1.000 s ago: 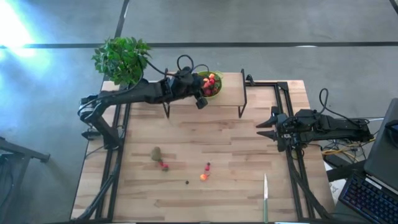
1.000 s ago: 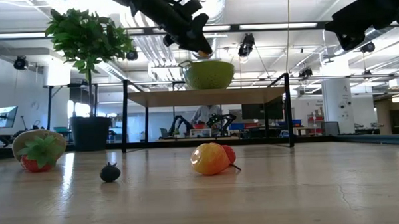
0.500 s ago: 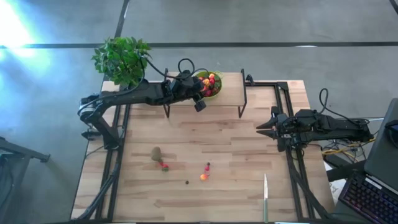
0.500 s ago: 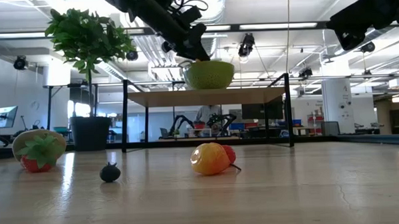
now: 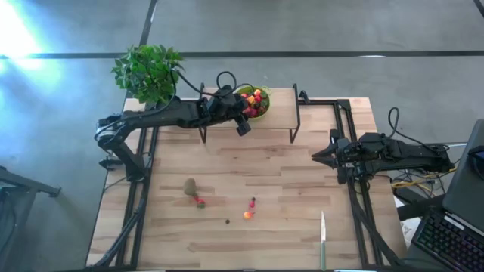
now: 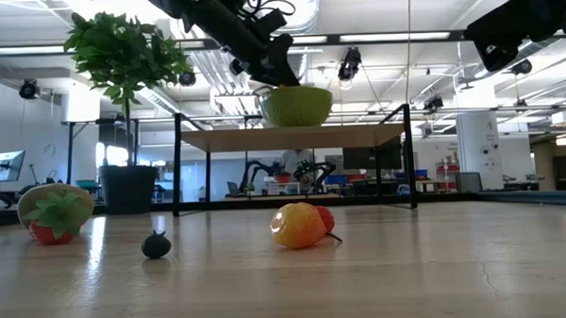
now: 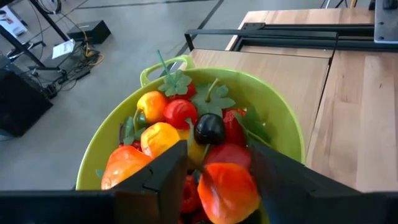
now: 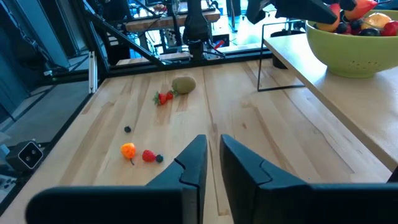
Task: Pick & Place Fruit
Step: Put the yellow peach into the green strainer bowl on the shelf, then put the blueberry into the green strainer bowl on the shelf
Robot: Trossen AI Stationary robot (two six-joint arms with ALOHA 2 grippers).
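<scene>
Left end effector (image 7: 214,171) hung spread over the fruit-filled green bowl (image 5: 261,110) on a raised shelf (image 5: 280,121); right end effector (image 8: 211,158) nearly pressed together; kiwi (image 5: 190,186), knife (image 5: 323,242) lay on the worktop (image 5: 287,174).

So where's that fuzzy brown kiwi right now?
From above, the kiwi lies on the table's left half, touching a small red strawberry, far from the green bowl on the raised shelf.

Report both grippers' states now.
Left gripper: fingers open over the bowl, orange-red fruit between them.
Right gripper: fingers nearly shut, empty.
</scene>
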